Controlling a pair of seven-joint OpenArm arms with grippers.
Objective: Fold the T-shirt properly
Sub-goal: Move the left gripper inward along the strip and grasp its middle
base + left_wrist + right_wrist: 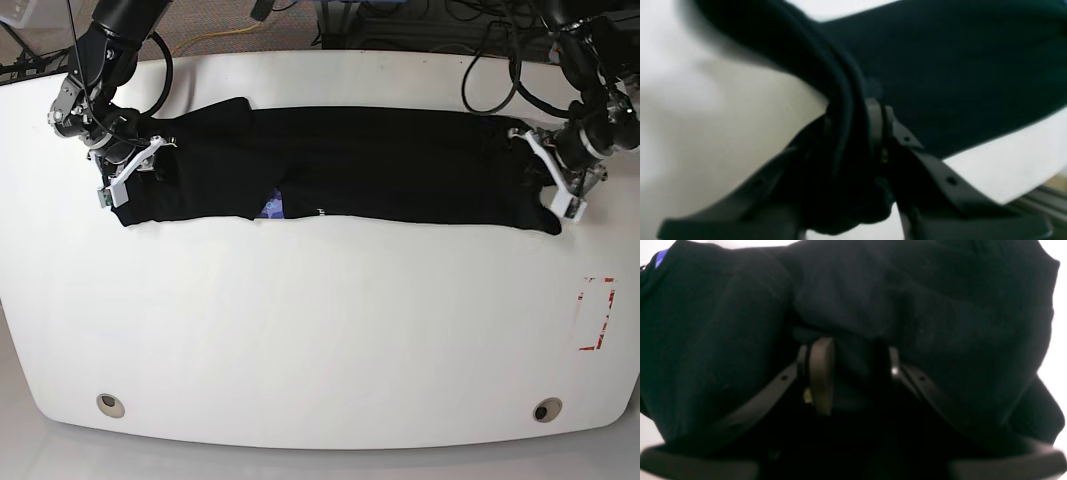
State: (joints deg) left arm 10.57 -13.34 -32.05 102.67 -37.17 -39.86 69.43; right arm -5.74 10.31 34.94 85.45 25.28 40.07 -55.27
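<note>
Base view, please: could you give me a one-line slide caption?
Black T-shirt folded into a long band across the white table, an end effector at each end.

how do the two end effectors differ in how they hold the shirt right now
The left end effector pinches a thin rolled edge of the T-shirt, its fingers nearly together; the right end effector holds a thicker bunch with its fingers farther apart. In the base view the left is at the shirt's right end, the right at its left end. Both grip fabric.

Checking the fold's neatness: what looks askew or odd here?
The T-shirt lies in a long band, but its front edge gapes near the middle, a bluish patch peeking out. Fabric bunches at both grippers.
</note>
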